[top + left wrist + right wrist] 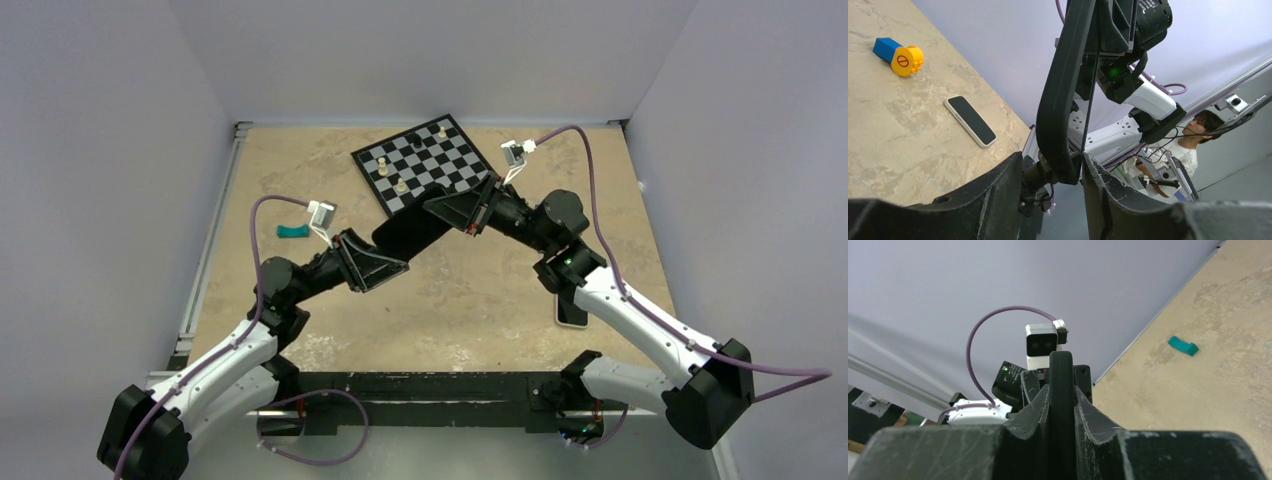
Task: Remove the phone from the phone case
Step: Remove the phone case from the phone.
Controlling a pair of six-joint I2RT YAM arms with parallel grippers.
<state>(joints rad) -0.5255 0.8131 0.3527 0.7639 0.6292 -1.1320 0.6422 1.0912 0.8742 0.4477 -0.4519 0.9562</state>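
The phone case (412, 232), a thin black shell, hangs in the air above the middle of the table between both grippers. My right gripper (440, 210) is shut on its far end; in the right wrist view the case (1061, 370) stands edge-on, pinched between the fingers of the gripper (1062, 390). My left gripper (385, 258) is around the near end. In the left wrist view the case (1060, 100) rests against one finger, with a gap to the other, at the gripper (1053, 165). The phone (572, 308) lies screen-up on the table at the right, free of the case (970, 120).
A chessboard (428, 160) with a few pieces lies at the back centre, just behind the right gripper. A teal block (294, 232) lies at the left. A blue and yellow object (898, 55) lies on the table beyond the phone. Walls close three sides.
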